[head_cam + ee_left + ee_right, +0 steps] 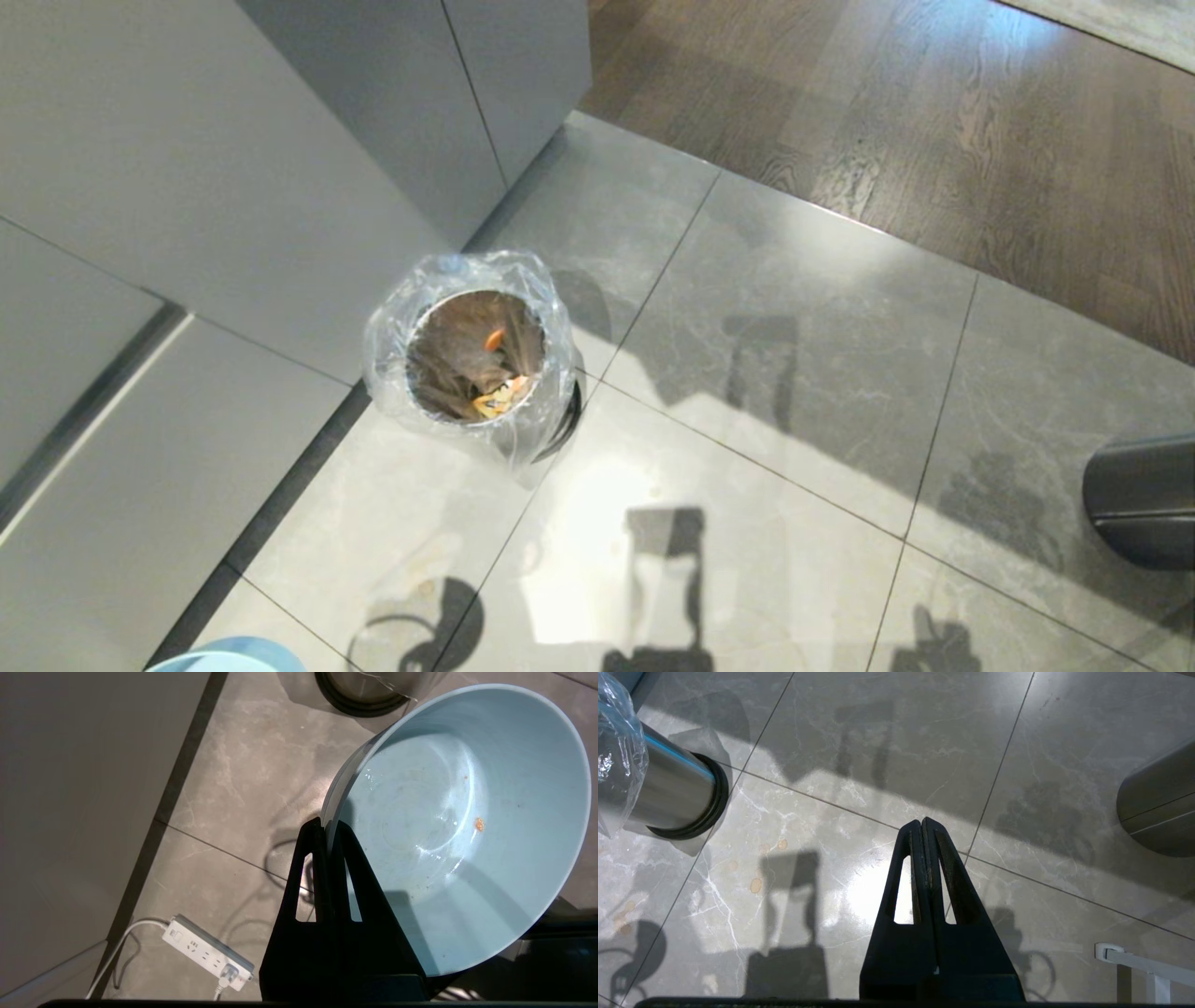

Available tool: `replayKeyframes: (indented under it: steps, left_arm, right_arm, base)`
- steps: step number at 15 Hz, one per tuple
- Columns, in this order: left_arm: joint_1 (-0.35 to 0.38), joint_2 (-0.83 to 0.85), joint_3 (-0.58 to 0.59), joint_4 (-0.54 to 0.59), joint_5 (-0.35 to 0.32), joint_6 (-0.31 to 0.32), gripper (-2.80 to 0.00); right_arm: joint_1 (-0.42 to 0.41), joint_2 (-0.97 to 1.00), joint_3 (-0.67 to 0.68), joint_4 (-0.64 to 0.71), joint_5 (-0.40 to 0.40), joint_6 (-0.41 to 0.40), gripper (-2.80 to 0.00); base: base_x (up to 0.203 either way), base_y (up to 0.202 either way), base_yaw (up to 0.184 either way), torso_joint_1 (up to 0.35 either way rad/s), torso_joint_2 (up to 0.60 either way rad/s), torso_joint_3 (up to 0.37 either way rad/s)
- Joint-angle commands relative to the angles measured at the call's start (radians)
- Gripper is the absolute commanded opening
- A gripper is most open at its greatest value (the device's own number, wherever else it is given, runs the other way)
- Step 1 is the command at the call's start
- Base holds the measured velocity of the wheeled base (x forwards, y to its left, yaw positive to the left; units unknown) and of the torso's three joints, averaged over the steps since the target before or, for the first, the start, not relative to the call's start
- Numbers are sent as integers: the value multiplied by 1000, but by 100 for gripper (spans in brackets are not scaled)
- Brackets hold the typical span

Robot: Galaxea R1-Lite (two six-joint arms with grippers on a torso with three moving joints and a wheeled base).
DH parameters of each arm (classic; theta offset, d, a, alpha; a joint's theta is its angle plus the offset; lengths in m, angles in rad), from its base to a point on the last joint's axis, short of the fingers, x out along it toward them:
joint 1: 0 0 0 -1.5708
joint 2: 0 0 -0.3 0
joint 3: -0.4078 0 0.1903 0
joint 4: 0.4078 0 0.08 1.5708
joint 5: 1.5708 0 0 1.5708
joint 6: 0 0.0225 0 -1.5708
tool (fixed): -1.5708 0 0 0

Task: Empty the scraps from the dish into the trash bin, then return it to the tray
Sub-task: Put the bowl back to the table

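One trash bin (476, 355) stands a little left of the middle of my head view, on the grey floor tiles (794, 392) close to the pale cabinet fronts (233, 168) that fill the upper left. Its crinkled clear liner (546, 308) is folded over the rim. Down inside it I count two patches of scraps (499, 397): one small orange piece higher up, and a cluster of orange and pale yellow bits near the lower edge of the opening.

I hold one dish (462, 826), the pale blue bowl. It fills the right half of my left wrist view, held nearly level, its inside facing up to the camera. It is nearly bare: two tiny orange specks cling to it, with wet streaks around them. In the head view only a sliver of its rim (233, 653) shows at the bottom left corner.

My left gripper (326, 828) pinches the dish's rim, one finger inside the bowl and one outside, pressed tight on the wall. It hangs over the floor, the bin's black base at the top of that frame. One white power strip (208, 954) lies at the lower left there.

My right gripper (923, 826) points nearly level over bare tiles, its two fingers pressed together on nothing. One larger dark cylinder (1144, 499) sits at the right edge of the head view.
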Motion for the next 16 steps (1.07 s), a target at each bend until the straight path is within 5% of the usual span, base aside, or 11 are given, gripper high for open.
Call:
replayKeyframes:
  steps: [1, 16]
  left_arm:
    - [24, -78, 1, 7, 2, 0, -280]
    - [-6, -309, 1, 11, 13, -65, -280]
  right_arm:
    - [0, 0, 0, 0, 0, 1, -280]
    - [0, 0, 0, 0, 0, 1, -280]
  base:
    - [0, 0, 0, 0, 0, 0]
    - [0, 0, 0, 0, 0, 0]
